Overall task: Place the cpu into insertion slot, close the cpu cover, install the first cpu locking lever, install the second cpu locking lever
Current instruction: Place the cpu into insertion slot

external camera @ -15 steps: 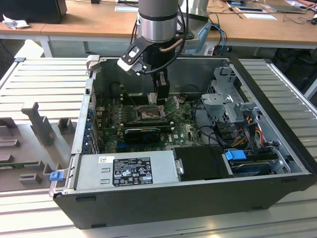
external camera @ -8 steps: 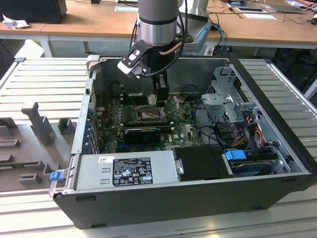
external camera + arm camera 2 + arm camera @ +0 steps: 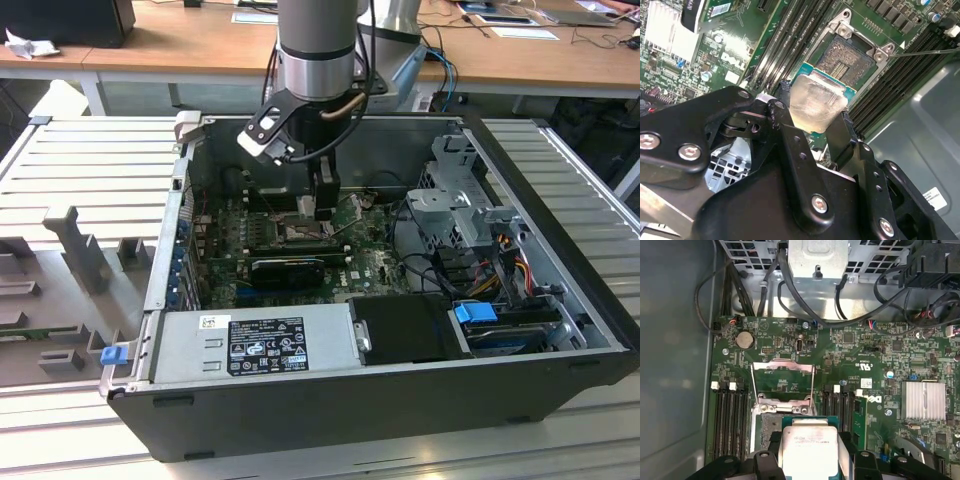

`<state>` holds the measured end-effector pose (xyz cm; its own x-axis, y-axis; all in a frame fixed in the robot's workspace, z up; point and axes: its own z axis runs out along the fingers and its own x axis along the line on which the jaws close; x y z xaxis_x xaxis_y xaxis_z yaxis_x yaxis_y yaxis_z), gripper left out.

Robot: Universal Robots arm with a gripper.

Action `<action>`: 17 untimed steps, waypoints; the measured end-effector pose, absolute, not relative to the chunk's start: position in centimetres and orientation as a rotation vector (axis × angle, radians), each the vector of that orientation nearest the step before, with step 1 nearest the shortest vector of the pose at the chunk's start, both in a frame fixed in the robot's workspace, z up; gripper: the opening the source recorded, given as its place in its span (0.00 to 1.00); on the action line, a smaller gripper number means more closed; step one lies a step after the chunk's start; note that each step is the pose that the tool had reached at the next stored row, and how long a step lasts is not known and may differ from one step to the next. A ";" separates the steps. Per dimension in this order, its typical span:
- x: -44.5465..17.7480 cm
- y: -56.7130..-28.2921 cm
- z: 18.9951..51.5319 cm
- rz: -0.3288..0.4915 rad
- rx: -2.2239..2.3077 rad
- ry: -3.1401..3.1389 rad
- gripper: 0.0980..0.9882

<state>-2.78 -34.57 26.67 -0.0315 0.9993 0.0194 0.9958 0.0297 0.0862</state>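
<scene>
black fingers (image 3: 790, 132) of the end effector (image 3: 816, 107) were clamped on the cpu (image 3: 815, 97) by its edges, poised just over the uncovered insertion slot (image 3: 849, 56), mid-frame in the exterior view; it ought to go down level, corners aligned, unforced.

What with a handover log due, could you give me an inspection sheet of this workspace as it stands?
Surface: ribbed grey table bearing an open computer case.
Job's things: chip held clear of the bare socket; cover flipped up.
Clutter: grey moulded blocks on the table at the exterior view's left.
Grippers: gripper shut on the chip, gripping two opposite edges.
Cables: black wires looped along the board's edge; coloured wires inside the case.
Surroundings: wooden desks behind the table.
</scene>
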 end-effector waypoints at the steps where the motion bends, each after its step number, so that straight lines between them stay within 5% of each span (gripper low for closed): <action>1: -2.8 -34.5 26.3 0.116 2.164 2.210 0.48; 17: -3.1 -33.7 24.4 0.122 2.167 2.212 0.48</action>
<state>-3.08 -33.67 24.45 -0.0213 0.9995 0.0245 0.9961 0.0191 0.0860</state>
